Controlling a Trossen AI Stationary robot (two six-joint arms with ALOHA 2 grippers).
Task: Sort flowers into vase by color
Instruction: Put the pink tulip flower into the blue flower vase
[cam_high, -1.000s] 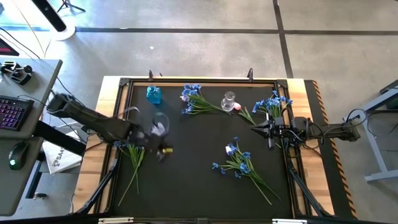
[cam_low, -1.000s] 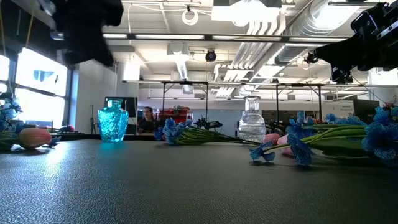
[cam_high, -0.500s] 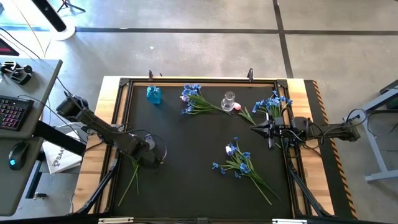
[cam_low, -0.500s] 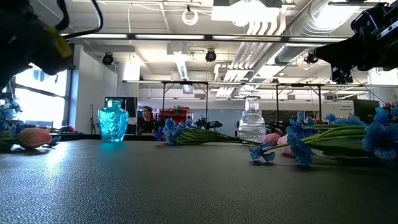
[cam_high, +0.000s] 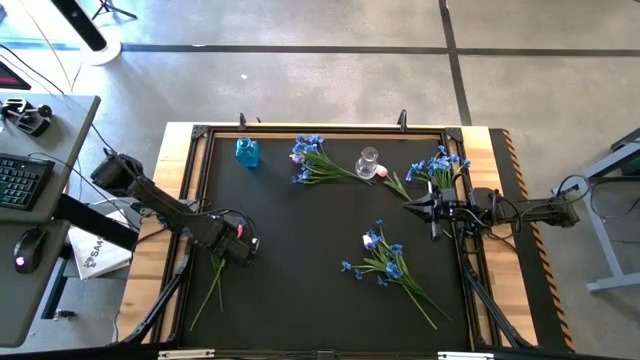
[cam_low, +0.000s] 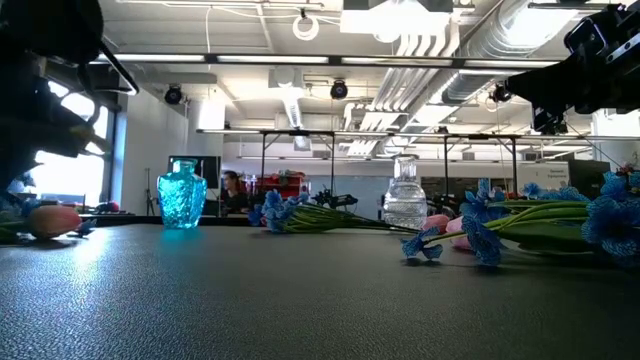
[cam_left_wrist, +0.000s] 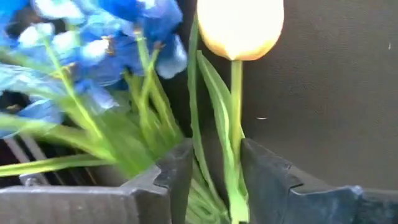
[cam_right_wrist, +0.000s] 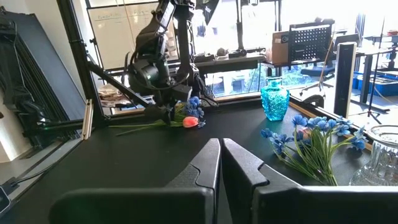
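Left gripper (cam_left_wrist: 211, 180) straddles the tulip (cam_left_wrist: 239, 28) stem, fingers parted (grip not yet made), so you can lift it alone; right gripper (cam_right_wrist: 221, 163) waits clenched.

Your left arm (cam_high: 190, 224) hides the blooms under it from above. Wrist view: tulip (cam_left_wrist: 241, 28) top cut off, blue blossoms (cam_left_wrist: 93, 43) blurred.

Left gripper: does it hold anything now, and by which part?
Nothing is clamped. The fingers of the left gripper stand apart, with the green stem of the tulip in the gap between them.
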